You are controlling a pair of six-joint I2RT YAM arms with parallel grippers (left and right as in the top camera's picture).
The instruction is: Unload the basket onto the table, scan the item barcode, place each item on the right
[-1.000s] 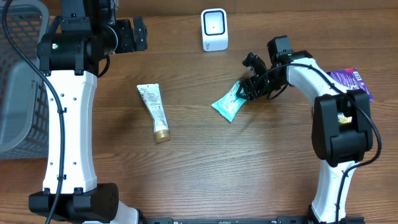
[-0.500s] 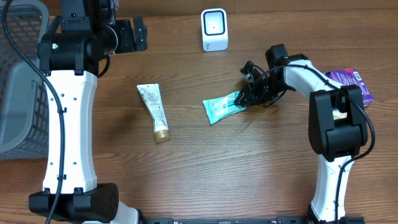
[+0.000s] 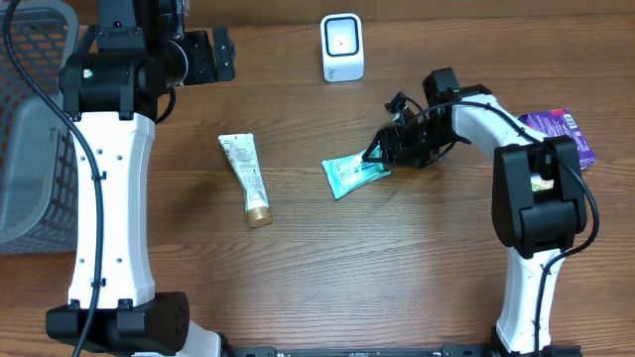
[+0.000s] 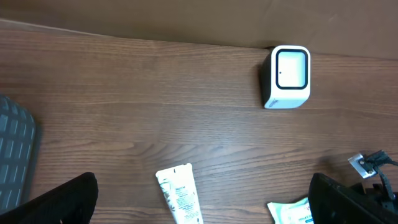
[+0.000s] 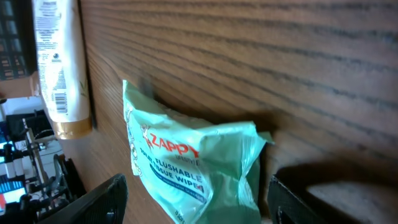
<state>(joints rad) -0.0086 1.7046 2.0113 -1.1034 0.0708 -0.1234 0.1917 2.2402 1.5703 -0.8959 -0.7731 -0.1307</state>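
Wood-grain table (image 3: 397, 278) is filling your view from edge to edge. On its far left a grey mesh basket (image 3: 30, 119) is sitting, partly cut off by the frame. Your left arm (image 3: 109, 188) is running up that side beside the basket, and its wrist is pointing toward the back of the table. Your right arm (image 3: 541, 198) is reaching up the right side and bending inward toward the centre.

Your left claw (image 4: 204, 186) is hanging spread wide with nothing in it. In its wrist view the two dark fingers are showing only at the bottom corners.

Your right claw (image 5: 198, 186) is sitting low at the table, spread open. Its fingers are straddling the right end of the pack (image 3: 354, 174). You cannot tell from either view whether they are touching it.

A white tube (image 3: 246, 178) with a gold cap is lying left of centre, cap toward you. The teal pack of wipes, your item, is lying flat on the wood just right of centre, well apart from the tube.

A purple packet (image 3: 566, 129) is lying at the right edge, partly hidden behind the right arm.

The white scanner (image 3: 342, 47) is standing at the back, well apart from the pack.
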